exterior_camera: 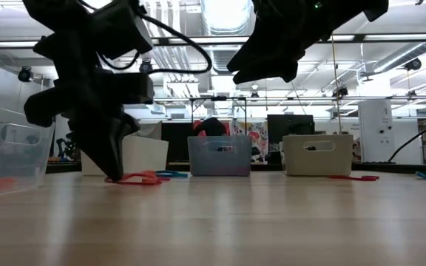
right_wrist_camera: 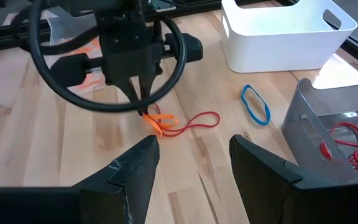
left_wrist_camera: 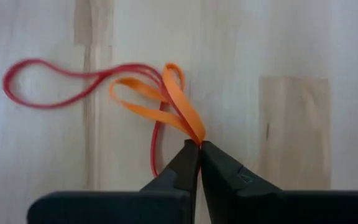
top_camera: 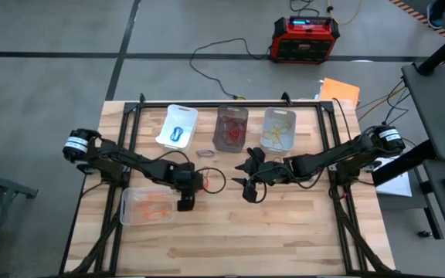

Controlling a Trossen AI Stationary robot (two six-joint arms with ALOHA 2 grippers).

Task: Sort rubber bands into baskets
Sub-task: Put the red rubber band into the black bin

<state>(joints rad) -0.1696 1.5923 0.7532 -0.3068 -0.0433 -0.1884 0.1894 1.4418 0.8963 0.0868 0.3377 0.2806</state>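
An orange rubber band lies on the wooden table, tangled with a red rubber band. My left gripper points down at them near the table's middle and is shut on the orange band; it also shows in the low view. My right gripper hovers open and empty just to the right, above the table. A clear basket with orange bands stands at the near left. White, smoky dark and light grey baskets stand in a row at the far edge. My left gripper pinches one end of the orange band's loop between its two fingertips. The fingers come from above, pointing down, their tips at the table top. The rest of the band lies slack on the table, across the red band.
A blue band lies loose on the table in front of the white basket. The dark basket holds red bands. Another red band lies at the right in the low view. A black cable loops around my left wrist.
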